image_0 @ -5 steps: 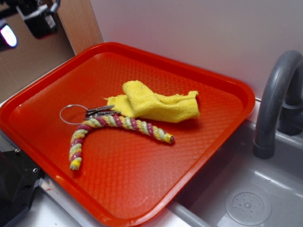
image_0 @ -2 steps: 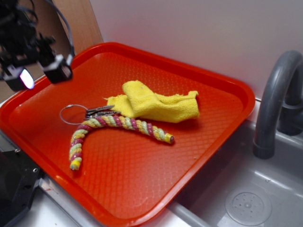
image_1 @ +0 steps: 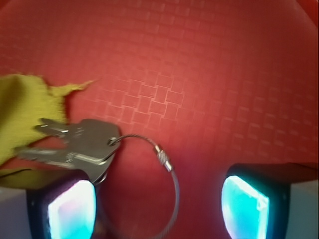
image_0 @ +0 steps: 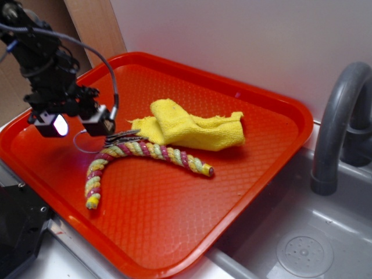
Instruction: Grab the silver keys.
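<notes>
- the red tray [image_0: 250, 192] carries everything, and its textured floor is the first risk: the silver keys [image_0: 121, 138] lie flat on it, so i judge that pads closing a little too high would slide over the thin metal and come up empty.
- the yellow cloth [image_0: 192, 129] is bunched just beside the keys, on the side away from the pincer. in the wrist view a frayed corner of it [image_1: 30, 99] touches or overlaps the key blades. a closure reaching too far that way could pinch fabric along with the metal, or fabric alone.
- the striped rope [image_0: 145, 152] curves along the near side of the keys, touching or almost touching them in the exterior view. a finger landing on it would probably stop short of the tray floor, or shove the rope into the keys and shift them.
- the pincer [image_0: 74, 123] hangs over the ring end of the keys, wide open and holding nothing. in the wrist view the pincer [image_1: 159, 209] has one lit fingertip [image_1: 70, 209] right by the key heads [image_1: 92, 142] and the other well off to the far side.
- the wire ring [image_1: 172, 194] loops between the two fingers. it is thin and round, so i judge that closing on the ring alone would let it roll or slip out.
- the grey faucet [image_0: 343, 116] and sink stand well apart from the keys, beyond the tray's far edge, and block nothing.
</notes>
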You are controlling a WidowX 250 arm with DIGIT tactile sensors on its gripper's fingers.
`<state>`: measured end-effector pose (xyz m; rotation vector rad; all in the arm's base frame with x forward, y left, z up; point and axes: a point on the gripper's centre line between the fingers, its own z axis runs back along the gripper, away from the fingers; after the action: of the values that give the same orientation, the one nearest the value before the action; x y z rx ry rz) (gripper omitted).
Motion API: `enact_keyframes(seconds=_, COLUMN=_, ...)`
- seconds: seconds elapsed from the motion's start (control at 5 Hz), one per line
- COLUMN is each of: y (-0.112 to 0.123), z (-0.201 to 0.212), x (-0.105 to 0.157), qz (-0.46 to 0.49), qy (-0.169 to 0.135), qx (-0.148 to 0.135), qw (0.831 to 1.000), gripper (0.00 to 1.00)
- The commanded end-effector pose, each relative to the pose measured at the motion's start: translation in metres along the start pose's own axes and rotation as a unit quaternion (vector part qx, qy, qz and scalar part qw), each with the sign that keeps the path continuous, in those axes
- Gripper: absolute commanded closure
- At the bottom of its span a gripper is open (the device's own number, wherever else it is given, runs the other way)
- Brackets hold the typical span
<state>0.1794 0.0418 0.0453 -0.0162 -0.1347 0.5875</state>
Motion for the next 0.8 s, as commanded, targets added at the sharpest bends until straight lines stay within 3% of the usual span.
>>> enact_keyframes(seconds=0.0, y=0.001, z=-0.024, x=0.014, qz=-0.022, qy=-0.016, qx=0.027, qw=0.999, gripper=1.00)
enact_keyframes(seconds=0.6, y=0.005, z=-0.012, x=0.007, qz=-0.031, qy=-0.011, qx=0.026, qw=0.999, gripper=1.00)
